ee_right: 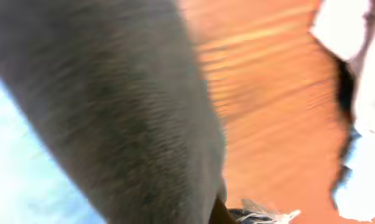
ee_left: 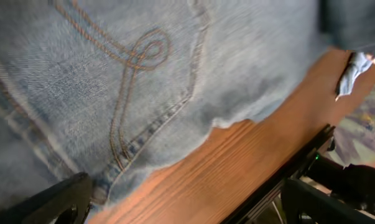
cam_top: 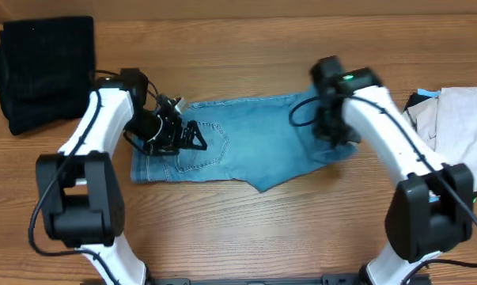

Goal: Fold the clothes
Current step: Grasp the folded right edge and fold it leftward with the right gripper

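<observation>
The light blue denim jeans (cam_top: pixel 246 138) lie flat across the middle of the table, with a stitched back pocket toward the left end. My left gripper (cam_top: pixel 192 136) hovers low over that pocket (ee_left: pixel 137 81). Its fingers are spread wide and hold nothing (ee_left: pixel 187 208). My right gripper (cam_top: pixel 331 131) holds the right end of the jeans up off the table. In the right wrist view the denim (ee_right: pixel 112 112) is blurred, fills the left half of the frame close up and hides the fingers, as if pinched between them. A black garment (cam_top: pixel 44 71) lies at the far left. A beige garment (cam_top: pixel 459 119) lies at the right.
The wooden table (cam_top: pixel 246 222) shows bare wood in front of and behind the jeans. Its front edge (ee_left: pixel 280 180) shows in the left wrist view. The beige garment (ee_right: pixel 367 93) lies close to the right arm.
</observation>
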Motion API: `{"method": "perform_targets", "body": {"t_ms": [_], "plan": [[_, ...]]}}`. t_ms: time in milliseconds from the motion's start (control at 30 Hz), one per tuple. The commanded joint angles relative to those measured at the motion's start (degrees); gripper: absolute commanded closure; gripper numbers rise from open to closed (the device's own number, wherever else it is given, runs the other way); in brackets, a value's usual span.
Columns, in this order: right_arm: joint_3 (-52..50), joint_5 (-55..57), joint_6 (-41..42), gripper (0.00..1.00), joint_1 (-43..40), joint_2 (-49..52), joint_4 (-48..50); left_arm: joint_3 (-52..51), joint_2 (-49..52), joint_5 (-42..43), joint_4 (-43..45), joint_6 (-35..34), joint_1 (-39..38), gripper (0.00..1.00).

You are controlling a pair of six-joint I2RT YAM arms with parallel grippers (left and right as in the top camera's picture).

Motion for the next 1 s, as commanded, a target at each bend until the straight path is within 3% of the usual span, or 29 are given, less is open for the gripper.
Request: {"method": "perform_targets", "body": {"t_ms": [0,300,533,700,833,967], "plan": [[0.87,2.73,5.22,0.96,8.13,0.09,2.45,1.16,-2.23,1.07,-1.14,-0.90,0.00,0.00],[-5.73,2.62,8.59,0.96,20.15,4.68,13.33,1.16,-2.23,1.03,-3.15,-0.87,0.00,0.00],[-7.63,-7.10,7.80,0.83,23.08,5.90,20.55,1.16,-2.23,1.01,-2.91,-0.85,0.04,0.00],[-3.50,-16.24,5.07,0.52,23.08,5.29,20.35,1.16,-2.23,0.44,-2.56,-0.85,0.04,0.00],[3.76,-15.78,5.09,0.30,22.14,1.55,15.65,1.16,-2.23,0.42,-2.49,-0.85,0.04,0.00],[9.35,-15.87,5.05,0.20,18.10,-1.49,14.40,1.16,-2.23,-1.40,-2.51,-0.87,0.04,0.00]]}}
